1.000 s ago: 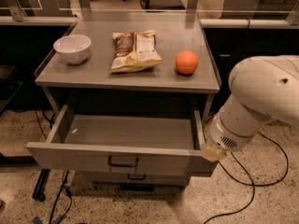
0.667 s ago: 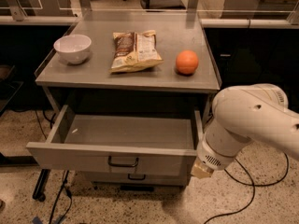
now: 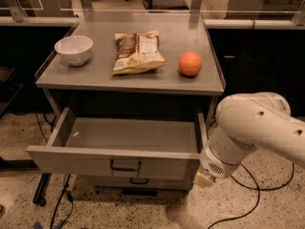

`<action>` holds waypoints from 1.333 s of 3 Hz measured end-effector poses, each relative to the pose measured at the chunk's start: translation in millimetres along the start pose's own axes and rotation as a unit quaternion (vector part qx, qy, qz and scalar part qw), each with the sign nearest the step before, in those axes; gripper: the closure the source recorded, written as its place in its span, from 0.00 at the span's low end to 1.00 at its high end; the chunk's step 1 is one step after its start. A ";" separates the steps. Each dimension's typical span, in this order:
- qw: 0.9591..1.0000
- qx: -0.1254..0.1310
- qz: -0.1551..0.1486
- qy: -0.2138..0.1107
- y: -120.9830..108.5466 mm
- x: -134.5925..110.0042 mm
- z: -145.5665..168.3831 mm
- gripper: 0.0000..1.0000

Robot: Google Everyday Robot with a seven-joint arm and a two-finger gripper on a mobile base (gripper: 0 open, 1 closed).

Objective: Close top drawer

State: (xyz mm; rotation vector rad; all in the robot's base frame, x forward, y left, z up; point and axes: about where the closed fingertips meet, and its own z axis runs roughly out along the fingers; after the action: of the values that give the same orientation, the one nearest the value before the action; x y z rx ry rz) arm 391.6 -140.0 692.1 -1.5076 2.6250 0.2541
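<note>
Obscured and cropped items, as we log them.
Gripper (image 3: 206,179): we see only a tan tip below the white arm (image 3: 248,128), at the right front corner of the top drawer (image 3: 119,163); arm cut by right edge. Lower drawer (image 3: 162,182): mostly hidden behind the top drawer's front. Snack bag (image 3: 137,51): print unreadable to us.

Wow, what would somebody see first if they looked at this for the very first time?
The big white robot arm on the right stands out most, its claw low by the right front corner of the top drawer. That grey drawer is pulled wide open. Above it, the cabinet top holds a white bowl, a chip bag and a bright orange.
</note>
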 end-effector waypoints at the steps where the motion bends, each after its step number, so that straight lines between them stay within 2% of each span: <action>1: 1.000 0.004 0.012 -0.002 -8.5 -6.9 18.8 1.00; 2: 1.000 0.020 0.022 -0.011 -25.3 -17.8 27.1 1.00; 4: 0.998 0.045 0.023 -0.030 -57.3 -45.2 33.6 1.00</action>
State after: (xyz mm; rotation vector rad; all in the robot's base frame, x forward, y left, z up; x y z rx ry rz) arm 464.1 -123.5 661.6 -1.3921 2.5897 0.1777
